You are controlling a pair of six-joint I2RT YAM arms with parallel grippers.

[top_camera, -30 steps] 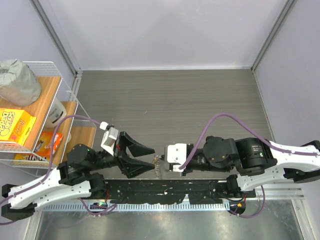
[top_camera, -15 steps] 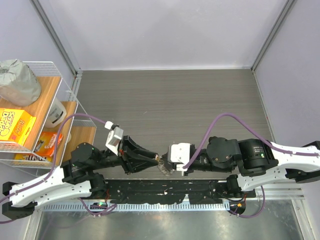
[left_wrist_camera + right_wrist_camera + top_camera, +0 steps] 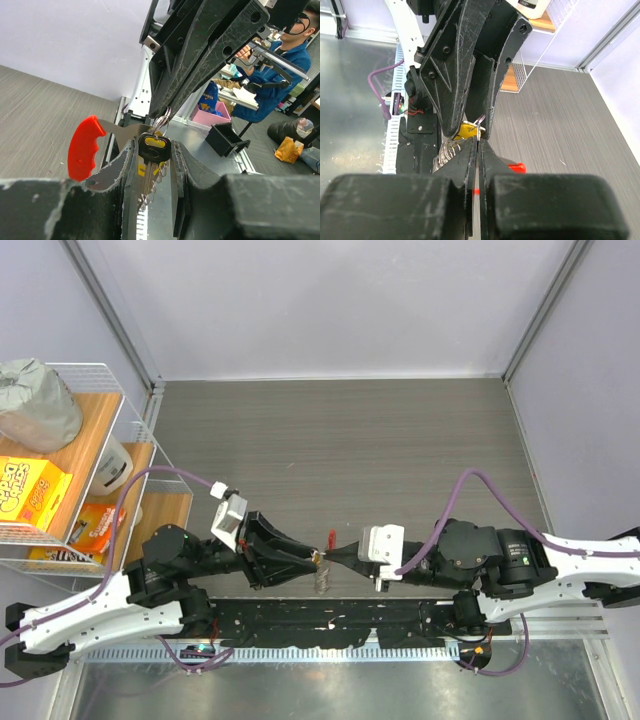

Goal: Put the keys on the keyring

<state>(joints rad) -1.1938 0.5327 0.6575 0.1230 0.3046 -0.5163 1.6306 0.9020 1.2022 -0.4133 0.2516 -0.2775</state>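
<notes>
The keys (image 3: 154, 146), here one tiny metal key with a yellow plastic head, sit pinched in my left gripper (image 3: 154, 159). It holds them in the air above the near edge of the table (image 3: 350, 440), between my two arms. My left fingers (image 3: 125, 170) are closed to a narrow gap on the side edges of the key's head.

My right gripper (image 3: 476, 144) meets the left one tip to tip. Its fingers are pressed together with almost no gap, and they appear to pinch the keyring (image 3: 161, 121) by its thin wire loop, right at the key's head. I cannot make out whether the loop already passes through the key's hole.

The key's long axis runs across my left gripper, with the head up between my fingertips and the blade hanging down. That line runs up and down. The keyring's red plastic piece (image 3: 85, 147) sticks out sideways toward the far side of the table. A cluster of silvery links (image 3: 445, 150) hangs loose below.

I judge the key light, stiff and slick, likely to pivot if gripped by its edge, so the flat faces of the head are the place to hold it. The ring looks thin and springy and its links will swing. I judge the wire itself a steadier hold than the red piece.
</notes>
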